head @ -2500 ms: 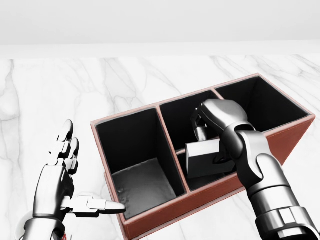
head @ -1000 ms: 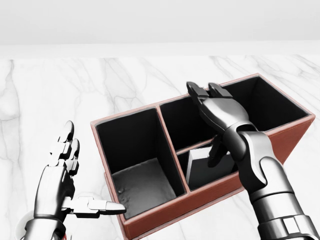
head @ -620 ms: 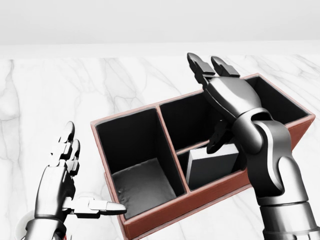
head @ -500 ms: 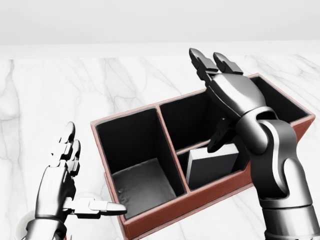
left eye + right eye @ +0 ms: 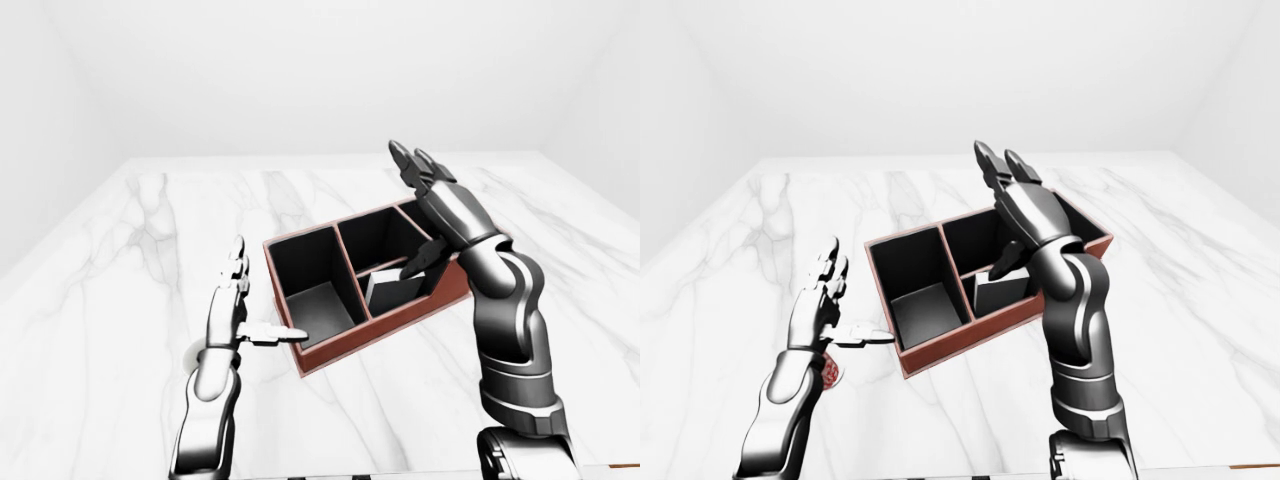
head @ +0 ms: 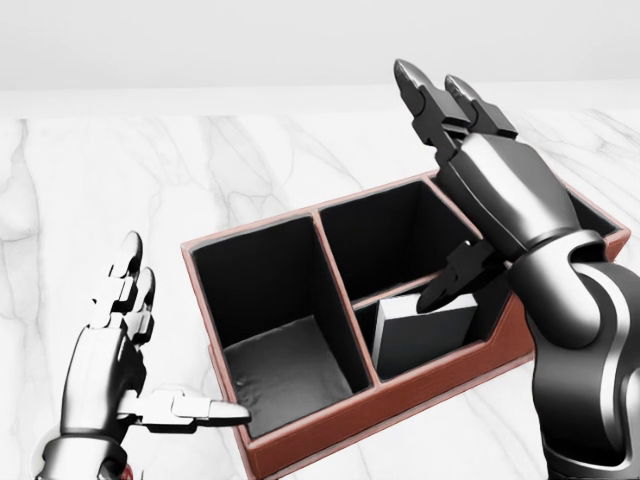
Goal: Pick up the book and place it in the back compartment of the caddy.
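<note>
While both metallic hands stay splayed, the flat grey book (image 6: 425, 335) stands in the brick-red caddy (image 6: 400, 395).

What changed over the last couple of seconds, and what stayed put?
The right robot hand let go of the book, opened its fingers, and rose up and away toward the top right of the head view. The book now stands in a small middle compartment of the caddy. The left robot hand, open beside the caddy, and the caddy itself barely moved.

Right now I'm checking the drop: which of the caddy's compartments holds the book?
The small compartment at the bottom middle of the head view holds the book, standing upright; the others look empty.
</note>
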Tool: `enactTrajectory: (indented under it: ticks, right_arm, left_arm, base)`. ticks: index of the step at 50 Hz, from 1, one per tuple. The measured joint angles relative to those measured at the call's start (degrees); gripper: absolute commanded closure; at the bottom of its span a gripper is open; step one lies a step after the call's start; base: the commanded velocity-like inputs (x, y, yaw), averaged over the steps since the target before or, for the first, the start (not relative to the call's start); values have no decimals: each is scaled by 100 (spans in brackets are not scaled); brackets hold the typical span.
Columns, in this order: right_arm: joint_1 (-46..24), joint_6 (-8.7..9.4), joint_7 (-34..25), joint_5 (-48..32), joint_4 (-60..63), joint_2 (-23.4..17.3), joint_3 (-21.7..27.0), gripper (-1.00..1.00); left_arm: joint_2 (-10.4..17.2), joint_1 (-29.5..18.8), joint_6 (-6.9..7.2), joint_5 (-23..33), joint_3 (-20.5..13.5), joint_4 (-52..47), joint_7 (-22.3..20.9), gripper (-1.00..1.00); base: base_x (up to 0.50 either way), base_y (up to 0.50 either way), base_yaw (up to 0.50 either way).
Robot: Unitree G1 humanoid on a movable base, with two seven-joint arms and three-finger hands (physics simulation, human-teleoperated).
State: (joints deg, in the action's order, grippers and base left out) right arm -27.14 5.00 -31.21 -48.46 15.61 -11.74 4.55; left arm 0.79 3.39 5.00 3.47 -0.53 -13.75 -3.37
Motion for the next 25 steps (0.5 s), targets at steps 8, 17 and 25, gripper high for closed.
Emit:
enactTrajectory:
  ticks: [8,17,25]
  right_arm:
    - [240,0,-130,180,677,5,90,-100]
    - [459,0,-253,349,1281,-21,216,-100]
    - [606,0,-420,490,1889,-48,330,-100]
  left_arm:
    - [2,16,0,-42,-20,-294,-24,-100]
    - [3,28,0,-79,-35,-565,-44,-100]
    - [1,42,0,-100,-37,-742,-55,-100]
  base:
    - [0,0,0]
    - [0,0,0]
    - [0,0,0]
